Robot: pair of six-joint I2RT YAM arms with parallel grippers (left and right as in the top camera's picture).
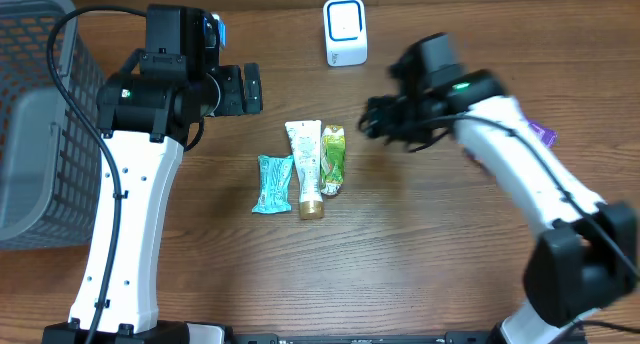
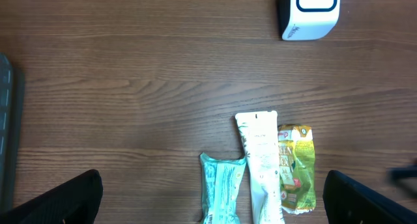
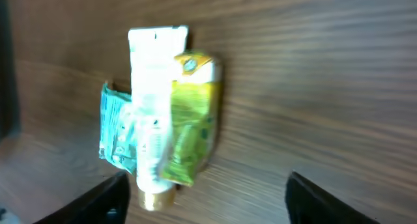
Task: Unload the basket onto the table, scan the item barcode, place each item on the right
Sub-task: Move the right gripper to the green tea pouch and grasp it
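Scanning seems not yet begun: white tube (image 1: 306, 166), teal packet (image 1: 272, 183) and green pouch (image 1: 332, 158) lie mid table (image 1: 430, 274); left gripper (image 1: 250, 88) and right gripper (image 1: 373, 119) gape empty.

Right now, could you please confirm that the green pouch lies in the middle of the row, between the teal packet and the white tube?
Not quite: the white tube lies in the middle, between the teal packet and the green pouch. The overhead view shows it.

A white tube (image 1: 305, 164) lies flat between a teal packet (image 1: 272, 183) and a green pouch (image 1: 332, 159), apart from the white scanner (image 1: 345, 31).
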